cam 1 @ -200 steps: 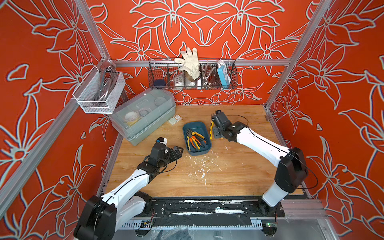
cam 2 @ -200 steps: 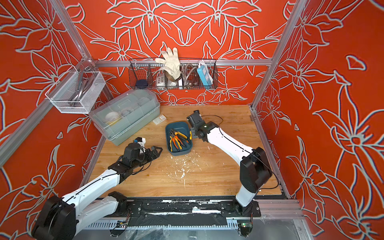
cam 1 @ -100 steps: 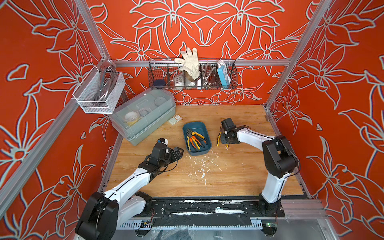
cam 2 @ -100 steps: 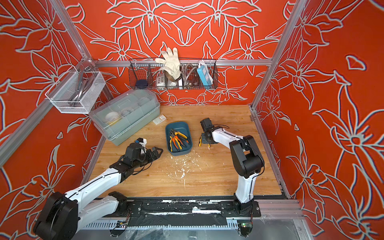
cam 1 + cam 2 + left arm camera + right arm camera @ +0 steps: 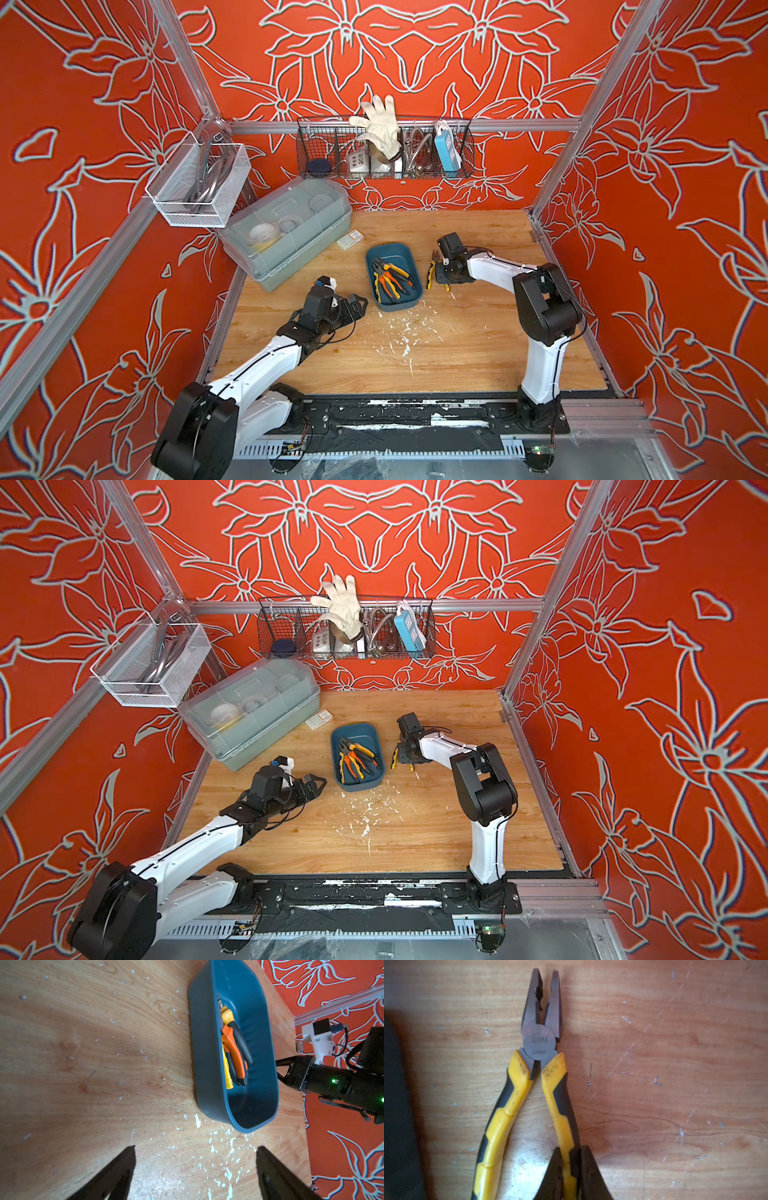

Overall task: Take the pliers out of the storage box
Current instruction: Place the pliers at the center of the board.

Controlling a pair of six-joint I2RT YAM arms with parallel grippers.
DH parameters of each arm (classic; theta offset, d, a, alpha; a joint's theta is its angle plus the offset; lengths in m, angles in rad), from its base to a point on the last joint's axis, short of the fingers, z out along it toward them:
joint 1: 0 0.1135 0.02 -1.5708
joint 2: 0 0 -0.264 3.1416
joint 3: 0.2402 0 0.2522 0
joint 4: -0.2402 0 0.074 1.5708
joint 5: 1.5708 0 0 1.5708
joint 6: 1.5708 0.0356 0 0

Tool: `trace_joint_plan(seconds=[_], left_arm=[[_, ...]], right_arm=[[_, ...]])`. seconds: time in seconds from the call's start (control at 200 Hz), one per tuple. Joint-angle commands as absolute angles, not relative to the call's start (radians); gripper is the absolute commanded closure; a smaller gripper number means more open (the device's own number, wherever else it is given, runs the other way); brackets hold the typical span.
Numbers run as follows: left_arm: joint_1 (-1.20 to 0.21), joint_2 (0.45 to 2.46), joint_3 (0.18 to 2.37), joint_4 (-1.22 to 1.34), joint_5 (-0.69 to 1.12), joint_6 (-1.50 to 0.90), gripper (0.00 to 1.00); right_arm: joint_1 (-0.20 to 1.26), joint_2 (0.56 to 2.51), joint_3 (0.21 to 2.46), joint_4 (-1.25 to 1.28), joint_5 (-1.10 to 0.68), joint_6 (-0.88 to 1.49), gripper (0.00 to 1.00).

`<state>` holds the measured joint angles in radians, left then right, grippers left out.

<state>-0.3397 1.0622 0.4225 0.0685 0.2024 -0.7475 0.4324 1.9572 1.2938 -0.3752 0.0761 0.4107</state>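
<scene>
Right gripper: jaws clamped on one handle of the yellow-handled pliers. The tool looks flat and low on the surface, just beside the storage box on the right arm's side, clear of the rim. Its long axis runs parallel to the box, nose pointing away from the robot. Left gripper: jaws wide apart, empty, aimed at the box's opposite long wall, near but not touching. Other pliers lie in the box, handles toward the near end. Likely next: let go. Both arms are about equally near the box.

"deli" stamped on pivot of yellow-handled pliers, small code beneath too blurred
</scene>
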Motion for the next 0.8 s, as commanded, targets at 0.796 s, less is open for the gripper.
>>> trace_joint_plan(seconds=[0.796], left_arm=[[-0.342, 1.065, 0.448, 0.022, 0.141, -0.744, 0.08]], right_arm=[[0.493, 1.829, 1.26, -0.38, -0.034, 0.459, 0.62]])
